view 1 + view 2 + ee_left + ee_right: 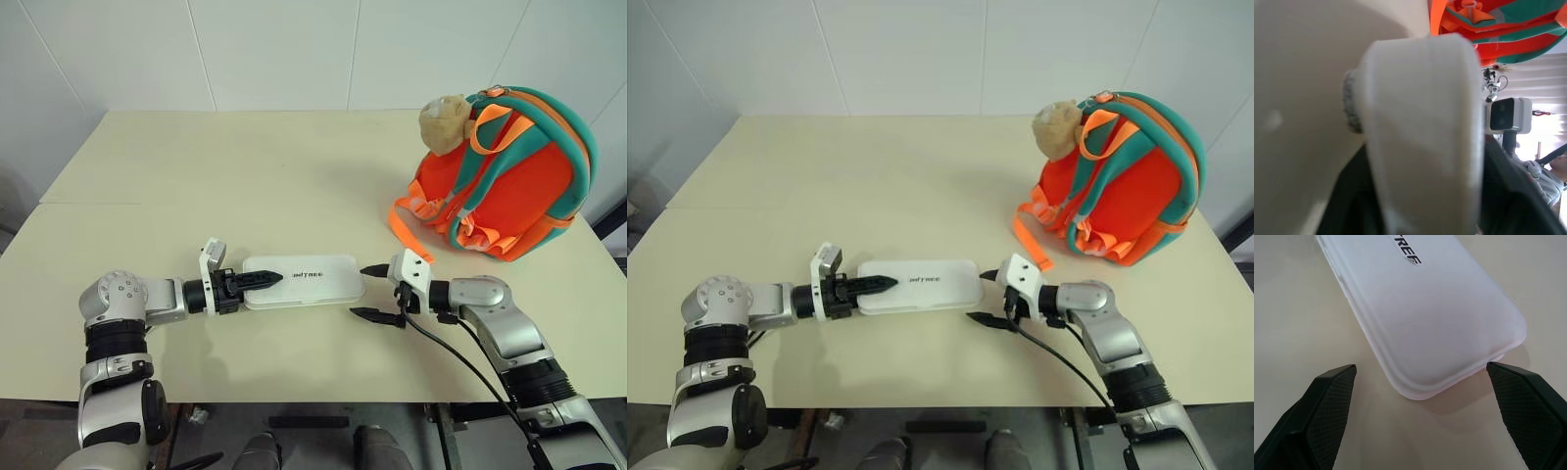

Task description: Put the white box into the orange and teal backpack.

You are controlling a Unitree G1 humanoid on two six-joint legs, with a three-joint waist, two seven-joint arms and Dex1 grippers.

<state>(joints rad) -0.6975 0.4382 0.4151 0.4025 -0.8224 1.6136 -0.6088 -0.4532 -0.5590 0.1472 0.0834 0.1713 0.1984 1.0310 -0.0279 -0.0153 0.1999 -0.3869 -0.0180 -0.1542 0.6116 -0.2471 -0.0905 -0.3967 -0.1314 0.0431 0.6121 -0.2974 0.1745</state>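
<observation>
A cream table (245, 176) is seen from above, with two robot arms reaching in from the near edge. A flat white box (303, 281) with rounded corners and small dark lettering on its lid lies near the middle of the table's near half, its long sides running left to right.

The left gripper (257, 280) comes in level from the 9 o'clock side of the box. Its black fingers are closed over the box's left short end, one finger lying on top of the lid; the left wrist view shows the box's pale edge (1420, 137) close up between the dark fingers, so it is pinching the box.

The right gripper (376, 292) sits at the box's 3 o'clock end, pointing toward it. Its two black fingers are spread wide, one tip near the far corner of that end and the other just off the near corner. In the right wrist view the rounded end of the box (1430, 323) lies between the two textured fingertips (1332, 396), and a wide gap of table shows on the left side but none at the right fingertip; whether the tips touch the box cannot be told.

The orange and teal backpack (509, 176) stands at about 2 o'clock from the box, well apart from it, near the table's right edge. A tan plush charm (446, 122) hangs at its upper left, and an orange webbing strap (409, 235) trails onto the table toward the right gripper.
</observation>
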